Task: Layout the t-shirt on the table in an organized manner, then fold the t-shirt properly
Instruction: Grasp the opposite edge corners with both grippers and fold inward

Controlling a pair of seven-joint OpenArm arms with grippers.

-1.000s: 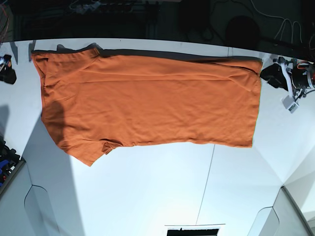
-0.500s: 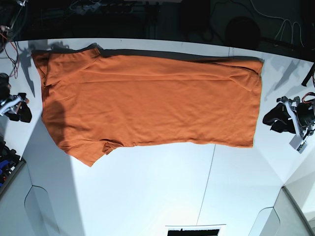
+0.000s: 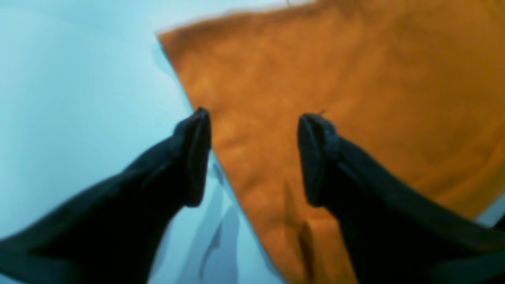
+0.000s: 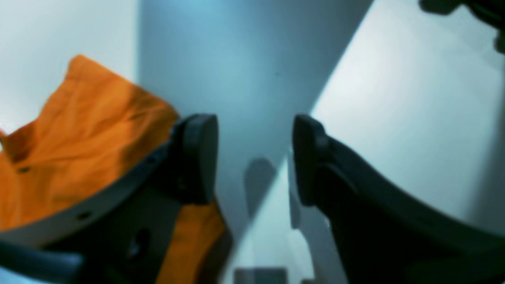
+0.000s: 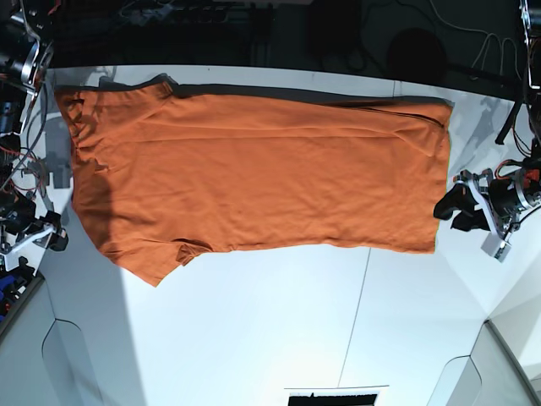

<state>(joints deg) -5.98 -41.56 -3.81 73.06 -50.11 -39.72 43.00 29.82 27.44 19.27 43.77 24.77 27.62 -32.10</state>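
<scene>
The orange t-shirt (image 5: 254,169) lies spread flat across the far half of the white table (image 5: 254,321), with a sleeve poking out at the lower left. In the base view my left gripper (image 5: 450,211) sits at the shirt's right edge near its front corner. It is open, and in the left wrist view the cloth's edge (image 3: 244,173) runs between its fingers (image 3: 315,157). My right gripper (image 5: 52,238) hovers off the shirt's left edge, beside the sleeve. It is open with only table between its pads (image 4: 197,157), and the t-shirt (image 4: 79,150) is to its right.
A thin dark seam (image 5: 355,313) crosses the table's front half. Cables and dark gear line the far edge (image 5: 406,42). A dark object (image 5: 334,396) sits at the front middle, and blue parts (image 5: 8,288) at the left rim.
Both arms have come down along the shirt's sides toward the front. The left gripper has closed in on the right edge and spread its jaws wider. The shirt has not moved.
</scene>
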